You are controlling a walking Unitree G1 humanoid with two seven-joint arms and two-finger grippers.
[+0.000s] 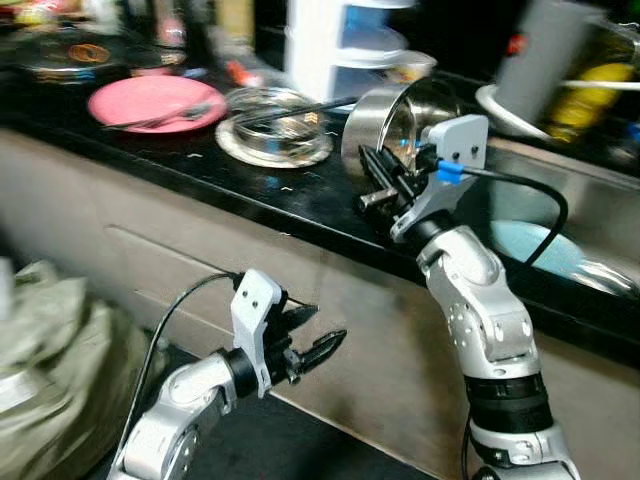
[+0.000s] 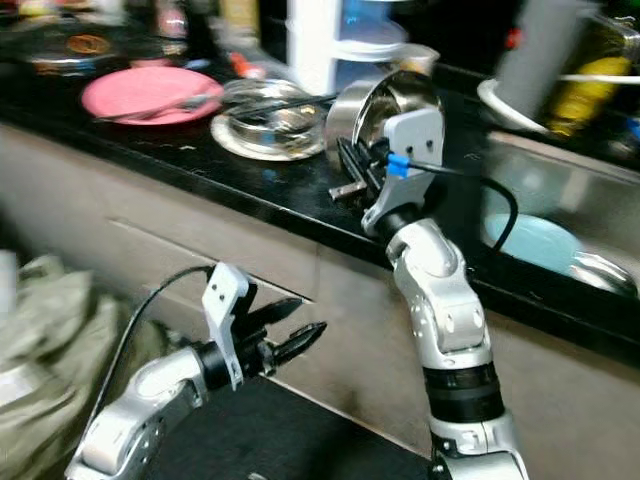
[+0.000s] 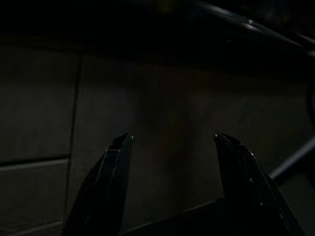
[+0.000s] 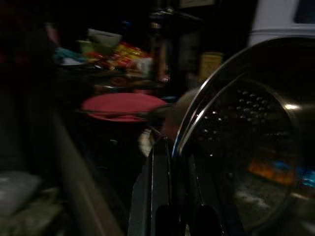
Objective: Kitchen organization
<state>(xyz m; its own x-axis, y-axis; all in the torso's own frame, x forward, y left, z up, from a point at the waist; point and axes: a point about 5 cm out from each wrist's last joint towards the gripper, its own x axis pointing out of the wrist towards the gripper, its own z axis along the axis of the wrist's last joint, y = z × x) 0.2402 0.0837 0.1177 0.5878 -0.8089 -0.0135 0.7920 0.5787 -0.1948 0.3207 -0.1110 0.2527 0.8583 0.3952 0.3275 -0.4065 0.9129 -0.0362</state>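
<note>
A shiny steel pot (image 1: 398, 118) with a perforated wall (image 4: 236, 113) is tipped on its side near the front edge of the black counter (image 1: 250, 195). My right gripper (image 1: 372, 172) is shut on its rim, one black finger (image 4: 156, 167) outside the rim and the other inside. My left gripper (image 1: 322, 335) hangs low in front of the beige cabinet doors, below the counter. Its two fingers (image 3: 115, 162) stand open with nothing between them.
A pink plate (image 1: 155, 100) with a fork and a steel bowl (image 1: 275, 125) on a white plate lie left of the pot. A white rack (image 1: 340, 40) stands behind. A light blue plate (image 1: 535, 250) lies in the sink at right. A pale bag (image 1: 50, 360) sits on the floor at left.
</note>
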